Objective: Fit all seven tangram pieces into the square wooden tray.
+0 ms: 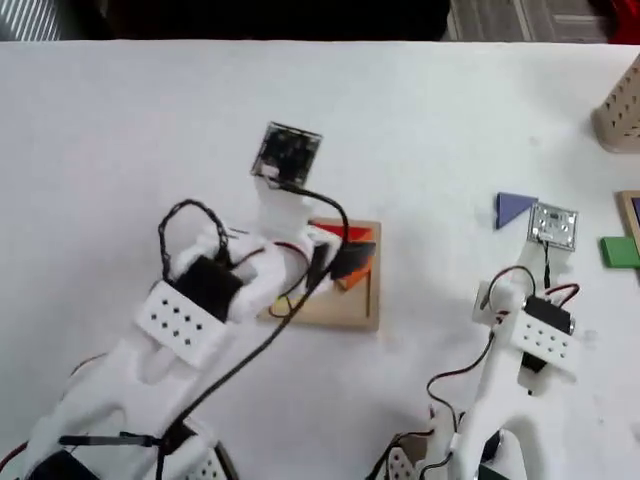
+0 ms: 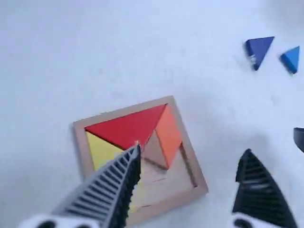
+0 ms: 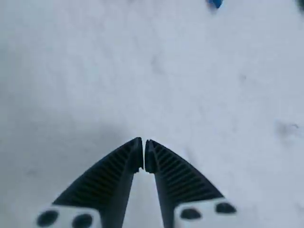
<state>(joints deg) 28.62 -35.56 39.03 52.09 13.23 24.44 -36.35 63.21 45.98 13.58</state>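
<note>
The square wooden tray (image 1: 340,312) lies mid-table. It holds a red triangle (image 2: 126,127), an orange piece (image 2: 169,133) and a yellow piece (image 2: 100,151); part of its floor is bare. My left gripper (image 2: 191,152) hangs open just above the tray with nothing between its fingers, and it covers the tray's left part in the high view (image 1: 338,258). A dark blue triangle (image 2: 259,49) and a lighter blue triangle (image 2: 290,58) lie on the table to the right of the tray. My right gripper (image 3: 144,143) is shut and empty over bare table.
A green piece (image 1: 620,250) lies near the table's right edge, with another framed piece (image 1: 632,212) just behind it. A perforated wooden block (image 1: 622,112) stands at the back right. The blue triangle (image 1: 513,207) sits beside the right arm's wrist.
</note>
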